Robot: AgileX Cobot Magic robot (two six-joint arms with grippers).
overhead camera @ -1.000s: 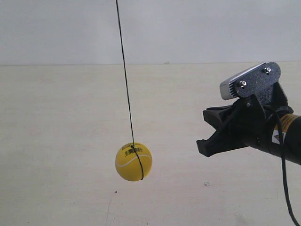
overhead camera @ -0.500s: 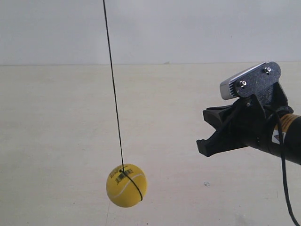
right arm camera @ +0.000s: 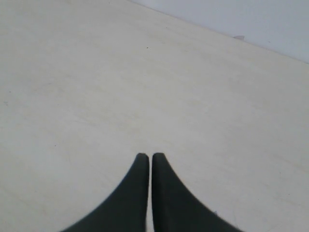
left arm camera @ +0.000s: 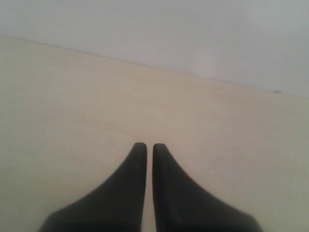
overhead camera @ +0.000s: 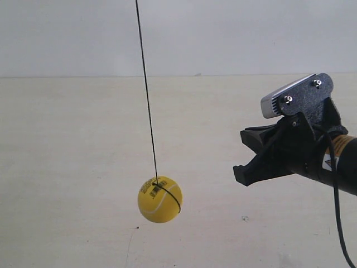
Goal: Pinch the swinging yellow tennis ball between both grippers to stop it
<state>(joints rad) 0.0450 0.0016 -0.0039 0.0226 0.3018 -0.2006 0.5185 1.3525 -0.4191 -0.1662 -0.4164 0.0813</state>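
Exterior view: the ball (overhead camera: 160,200) hangs in the air on a thin black cord (overhead camera: 146,84) in front of the pale table (overhead camera: 67,167). Nothing touches it. The cord runs down from beyond the top of the picture, slanting a little, and wraps around the ball. A small barcode label (overhead camera: 150,187) sits near the ball's top, beside a curved white seam.

On the arm at the exterior view's right, a black claw (overhead camera: 245,167) points toward the ball but stays well apart from it, a little higher than the ball. A grey camera block (overhead camera: 283,99) sits on top of this claw and a black cable (overhead camera: 337,212) hangs behind it. It is closed, but from this side I cannot tell which arm it belongs to.

In the left wrist view, the left claw (left arm camera: 146,146) has its two fingers drawn together with only a thin slit between the tips, and it grips nothing. In the right wrist view, the right claw (right arm camera: 146,156) is the same, tips nearly touching and empty. Both wrist views show only table and wall (left arm camera: 193,29) beyond the fingers; the ball appears in neither.
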